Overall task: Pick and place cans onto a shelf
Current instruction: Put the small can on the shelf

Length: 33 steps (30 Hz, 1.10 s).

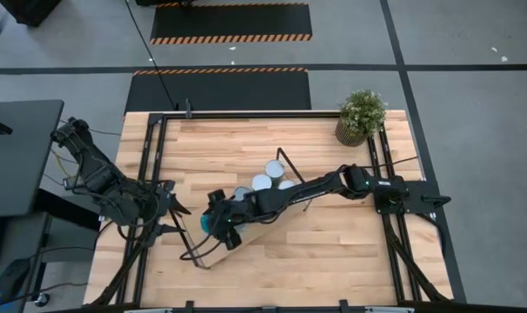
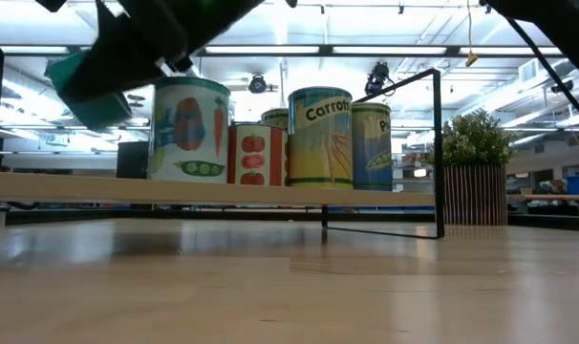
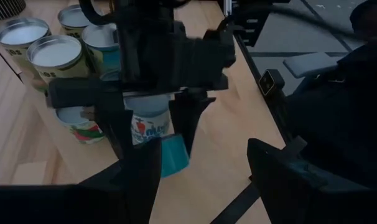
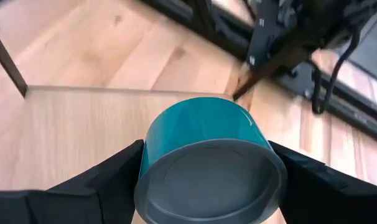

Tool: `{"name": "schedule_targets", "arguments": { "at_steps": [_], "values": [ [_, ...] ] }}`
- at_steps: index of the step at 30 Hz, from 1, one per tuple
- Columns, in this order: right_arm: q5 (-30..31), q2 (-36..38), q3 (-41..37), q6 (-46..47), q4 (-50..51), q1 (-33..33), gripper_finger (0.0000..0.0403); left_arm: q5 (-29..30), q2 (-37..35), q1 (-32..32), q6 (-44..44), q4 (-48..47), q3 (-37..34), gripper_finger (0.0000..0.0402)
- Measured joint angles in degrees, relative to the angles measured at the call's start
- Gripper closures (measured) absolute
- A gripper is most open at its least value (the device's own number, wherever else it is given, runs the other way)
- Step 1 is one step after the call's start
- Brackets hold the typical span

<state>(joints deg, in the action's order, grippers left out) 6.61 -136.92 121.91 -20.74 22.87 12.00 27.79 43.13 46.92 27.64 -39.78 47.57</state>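
Note:
The shelf [image 1: 250,233] is a light-wood board lying slantwise across the table's middle, with a black wire loop [image 2: 437,153] at its end. Several cans [image 1: 263,181] stand upright in a cluster on its far half; the low view shows their picture labels [image 2: 318,139]. My right gripper [image 1: 220,222] reaches in from the table's right and is shut on a teal can [image 4: 204,134] above the shelf's bare near-left half [image 4: 83,124]. My left gripper [image 3: 204,180] waits open at the table's left [image 1: 178,213], facing the teal can [image 3: 173,155], with nothing between its fingers. My right gripper pinches the teal can's side wall [image 4: 152,140] between its two fingers [image 4: 114,177], one on each side, close to the can's grey round end [image 4: 210,183]. The fingers slant down from the table's right. The can is tilted and hangs clear above the shelf board [image 2: 84,91].
A potted green plant [image 1: 361,117] stands at the table's far right corner. Black frame rails [image 1: 150,174] run along the table's left and right sides. The standing cans [image 3: 55,56] are close beside the held can.

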Motion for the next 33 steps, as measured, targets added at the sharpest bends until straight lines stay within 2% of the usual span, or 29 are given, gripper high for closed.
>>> {"name": "schedule_targets", "arguments": {
  "at_steps": [3, 7, 13, 24, 33],
  "values": [
    [0.37, 0.18, -0.01, 0.1, 2.26, 0.26, 0.0092, 0.0, 0.0, -0.02, -0.01, 0.02, 0.0, 0.0159],
    [-2.1, 0.24, 0.0, 0.81, 5.36, 0.23, 0.0092, 0.14, -0.02, -0.02, 0.26, 0.02, 0.0, 0.0159],
    [-1.89, 0.09, 0.0, 0.18, 5.48, 0.44, 0.0089, 0.48, -0.02, -0.02, 0.26, 0.02, 0.0, 0.0159],
    [-3.13, 0.09, 0.0, 0.12, 7.7, 0.47, 0.004, 0.46, -0.02, -0.02, 0.29, 0.04, -0.02, 0.0159],
    [-2.42, 0.09, 0.0, -0.25, 7.22, 0.86, 0.004, 0.46, -0.02, -0.02, 0.5, 0.02, -0.04, 0.0159]
  ]
}}
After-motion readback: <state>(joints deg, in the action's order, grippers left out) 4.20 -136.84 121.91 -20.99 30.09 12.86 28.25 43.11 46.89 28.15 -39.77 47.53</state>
